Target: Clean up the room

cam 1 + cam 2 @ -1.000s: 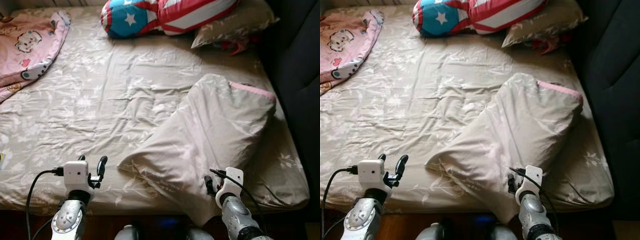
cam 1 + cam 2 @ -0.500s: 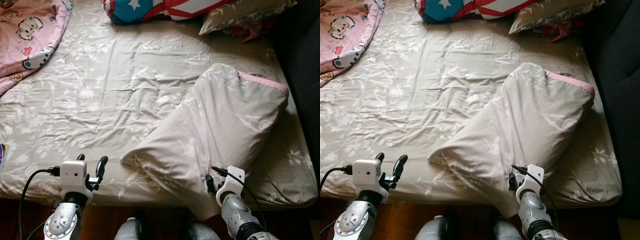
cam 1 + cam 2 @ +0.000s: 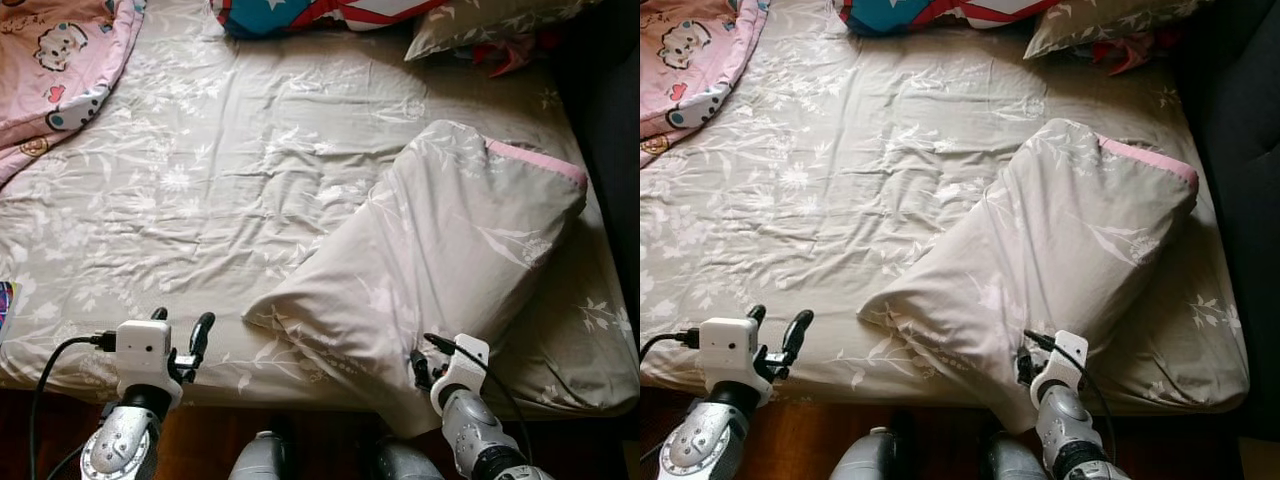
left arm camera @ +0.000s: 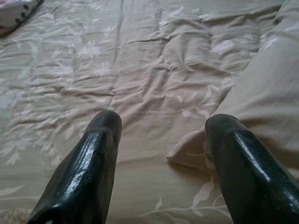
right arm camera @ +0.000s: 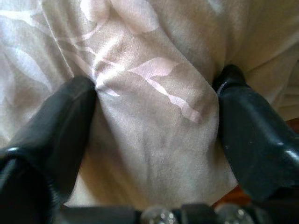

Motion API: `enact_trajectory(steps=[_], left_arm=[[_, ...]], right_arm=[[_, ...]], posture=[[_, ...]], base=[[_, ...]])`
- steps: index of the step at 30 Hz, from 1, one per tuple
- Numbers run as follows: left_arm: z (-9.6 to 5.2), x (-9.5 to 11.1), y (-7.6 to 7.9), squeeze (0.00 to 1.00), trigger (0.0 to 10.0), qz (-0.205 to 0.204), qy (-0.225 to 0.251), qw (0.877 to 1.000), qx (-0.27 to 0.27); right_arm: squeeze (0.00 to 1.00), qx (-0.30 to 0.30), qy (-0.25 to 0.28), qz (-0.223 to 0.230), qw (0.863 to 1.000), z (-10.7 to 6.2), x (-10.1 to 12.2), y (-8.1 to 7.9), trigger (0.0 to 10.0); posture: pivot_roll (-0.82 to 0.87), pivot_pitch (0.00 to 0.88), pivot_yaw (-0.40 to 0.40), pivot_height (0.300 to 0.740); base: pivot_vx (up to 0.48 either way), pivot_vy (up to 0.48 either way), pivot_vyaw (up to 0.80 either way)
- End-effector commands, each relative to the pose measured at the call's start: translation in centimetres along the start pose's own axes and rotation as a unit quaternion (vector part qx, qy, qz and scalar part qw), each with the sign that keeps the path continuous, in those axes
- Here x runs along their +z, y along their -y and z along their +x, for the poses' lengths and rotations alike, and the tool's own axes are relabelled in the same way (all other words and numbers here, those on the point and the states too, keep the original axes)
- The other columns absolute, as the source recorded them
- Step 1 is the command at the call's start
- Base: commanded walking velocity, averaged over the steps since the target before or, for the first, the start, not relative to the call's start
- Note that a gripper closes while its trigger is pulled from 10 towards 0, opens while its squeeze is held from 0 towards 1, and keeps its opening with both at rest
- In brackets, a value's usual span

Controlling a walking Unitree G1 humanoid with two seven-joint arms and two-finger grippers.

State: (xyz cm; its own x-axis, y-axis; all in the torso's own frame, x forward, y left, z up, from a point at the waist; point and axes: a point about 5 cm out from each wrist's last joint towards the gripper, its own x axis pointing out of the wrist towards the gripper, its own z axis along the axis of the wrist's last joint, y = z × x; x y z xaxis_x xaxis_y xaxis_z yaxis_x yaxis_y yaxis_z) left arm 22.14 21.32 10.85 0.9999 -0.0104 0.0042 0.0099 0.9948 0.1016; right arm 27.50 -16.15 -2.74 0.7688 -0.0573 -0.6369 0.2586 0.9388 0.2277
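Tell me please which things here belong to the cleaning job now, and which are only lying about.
Belonging to the job:
- beige pillow, lying on the bed
- right gripper, its fingers around a fold of the pillow's cover
- left gripper, open, free above the bed's near edge

Only lying about:
- pink cartoon blanket
- red, white and blue cushion
- other beige pillow

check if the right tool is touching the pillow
Touching. In the right wrist view, the pillow's cover bunches between the right tool, pressed against both fingers.
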Motion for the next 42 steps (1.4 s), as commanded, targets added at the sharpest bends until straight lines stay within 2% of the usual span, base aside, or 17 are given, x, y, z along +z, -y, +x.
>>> enact_trajectory(steps=[1,23,42], left_arm=[[-0.62,-0.36,-0.58,0.00,10.0,0.006,-0.016,1.000,0.011],[-0.58,-1.06,-0.34,0.00,10.0,-0.001,-0.030,0.999,0.014],[0.18,-1.08,0.22,0.00,10.0,-0.006,-0.026,1.000,0.007]], right_arm=[[0.00,0.009,-0.094,0.008,0.995,-1.00,-4.96,-0.37,0.0],[0.00,0.007,-0.092,-0.007,0.996,-1.00,-4.94,-0.23,0.0],[0.00,0.001,-0.090,0.000,0.996,-1.01,-4.91,0.02,0.0]], posture=[[0.14,0.427,0.094,0.740],[0.12,0.411,0.088,0.740],[0.11,0.386,0.080,0.740]], base=[[0.000,0.000,0.00],[0.000,0.000,0.00],[0.000,0.000,0.00]])
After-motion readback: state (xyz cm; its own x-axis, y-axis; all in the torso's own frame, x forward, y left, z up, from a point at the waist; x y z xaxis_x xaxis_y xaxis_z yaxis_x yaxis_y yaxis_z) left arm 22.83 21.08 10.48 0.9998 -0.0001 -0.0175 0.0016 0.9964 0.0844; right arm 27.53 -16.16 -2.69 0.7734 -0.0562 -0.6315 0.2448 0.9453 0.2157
